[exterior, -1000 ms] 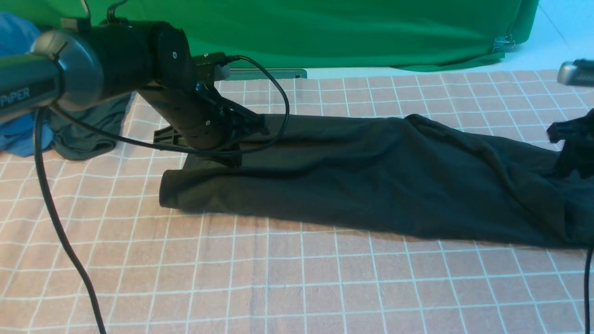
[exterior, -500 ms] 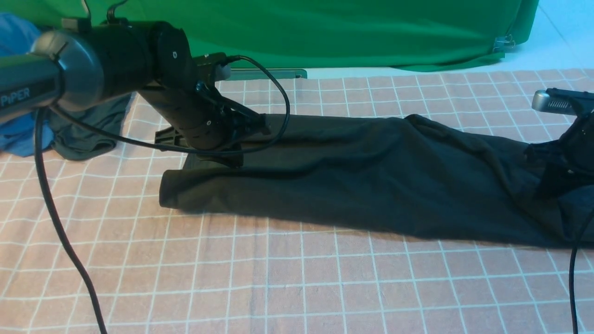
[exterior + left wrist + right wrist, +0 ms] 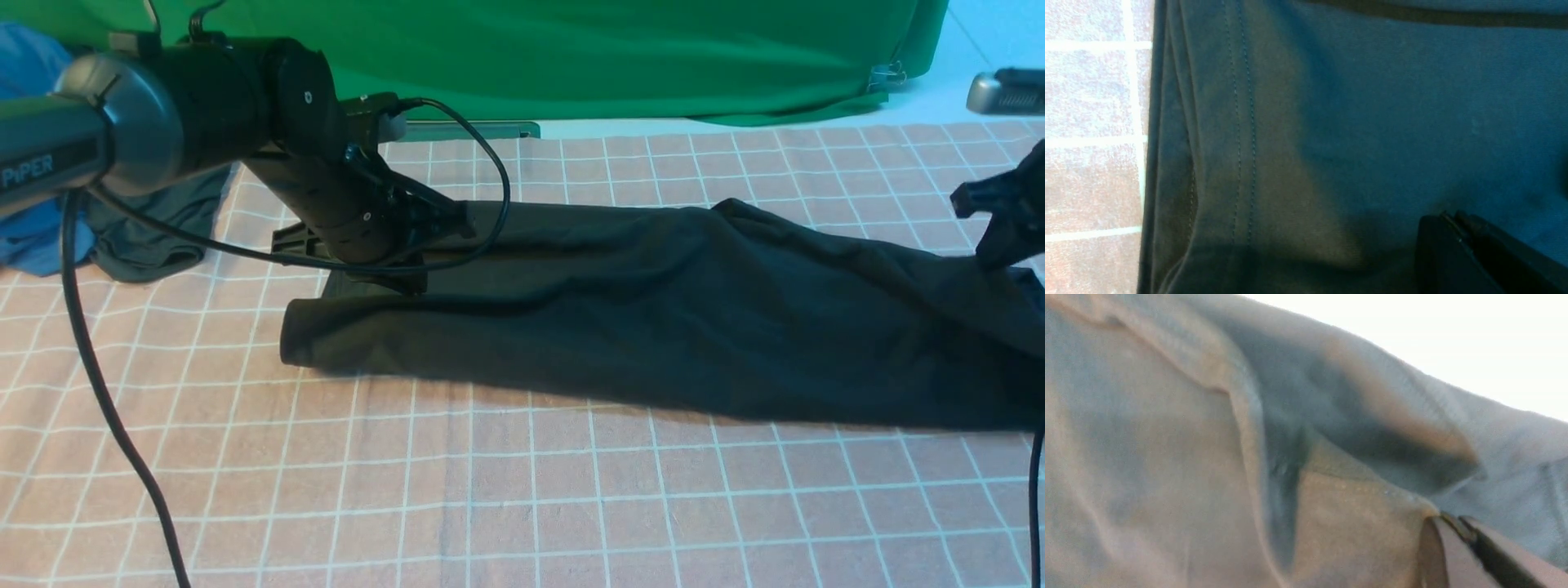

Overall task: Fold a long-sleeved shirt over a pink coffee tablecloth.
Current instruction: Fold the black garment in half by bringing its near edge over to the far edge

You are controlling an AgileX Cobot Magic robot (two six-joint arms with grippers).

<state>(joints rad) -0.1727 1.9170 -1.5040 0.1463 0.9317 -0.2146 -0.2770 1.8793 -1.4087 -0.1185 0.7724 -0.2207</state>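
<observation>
Right now your right tool [image 3: 998, 249] is closed on the right end of the shirt [image 3: 653, 310] and holds it up off the tablecloth [image 3: 522, 490]. In the right wrist view the fabric bunches into a fold at the shut tips. From that grip the shirt slopes down toward the left until it lies flat.

Your left tool [image 3: 1453, 218] is closed too, its two fingers pressed together with the tips at the shirt, near a double-stitched hem. You cannot tell from either view whether any fabric is caught between them. In the front view that arm comes in from the left and reaches down over the far left corner of the shirt.

The shirt is a long dark band stretched left to right across the middle of the tablecloth. Its left end is rolled over in a rounded fold, and its right end runs out of the picture. The pink checked tablecloth spreads well past it on the near and far sides.

Beyond the tablecloth's far edge hangs a green cloth [image 3: 612, 57]. At the far left, behind the left arm, a grey garment [image 3: 155, 237] and a blue garment [image 3: 33, 237] lie bunched together. A black cable [image 3: 106, 408] droops from the left arm over the near left of the tablecloth.
</observation>
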